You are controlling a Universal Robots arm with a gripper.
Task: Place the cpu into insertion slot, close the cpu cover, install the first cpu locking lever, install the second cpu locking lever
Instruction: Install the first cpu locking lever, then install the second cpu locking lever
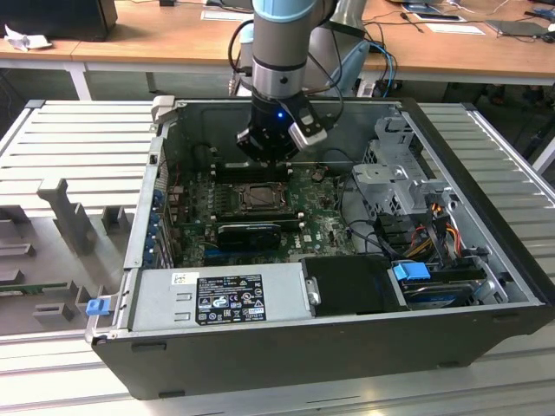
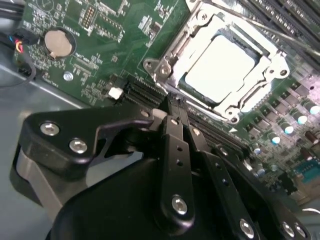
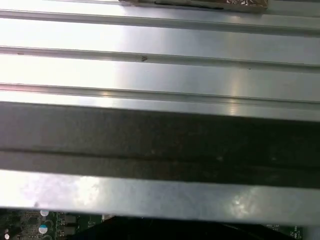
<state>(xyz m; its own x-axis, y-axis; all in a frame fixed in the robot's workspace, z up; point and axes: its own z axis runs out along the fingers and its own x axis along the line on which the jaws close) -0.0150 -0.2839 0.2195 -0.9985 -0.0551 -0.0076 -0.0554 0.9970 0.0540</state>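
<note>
I run this arm from far away, and now the gripper [image 1: 273, 141] hangs inside the open computer case [image 1: 473, 186]. In the exterior view the insertion slot [image 1: 260, 198] lies just at six o'clock from it, near but apart.

In the second wrist view the fingers [image 2: 176, 131] stand pressed narrow together, and I see nothing between them. Their tips are close over the rim of the slot.

The cpu [image 2: 217, 67] sits already in the slot, its pale face up and flat. The cpu cover [image 2: 172, 52] seems to lie down around it, framing the face. Whether the locking levers are hooked, I cannot tell.

I judge the cpu to be light, stiff and fragile; the pins under it will bend easily. It is better to take it only by two opposite edges, never by the face. The cover is thin springy metal, smooth for the fingers, so I would push on its outer edge. The levers should be thin stiff wire that slips easily.

For writing: a black label [image 1: 230, 297] sits on the power supply [image 1: 165, 299], at about six o'clock from the slot in the exterior view. Its print is too small to read. The motherboard [image 2: 100, 75] also has tiny white marks near a coin battery [image 2: 59, 42], not readable.
</note>
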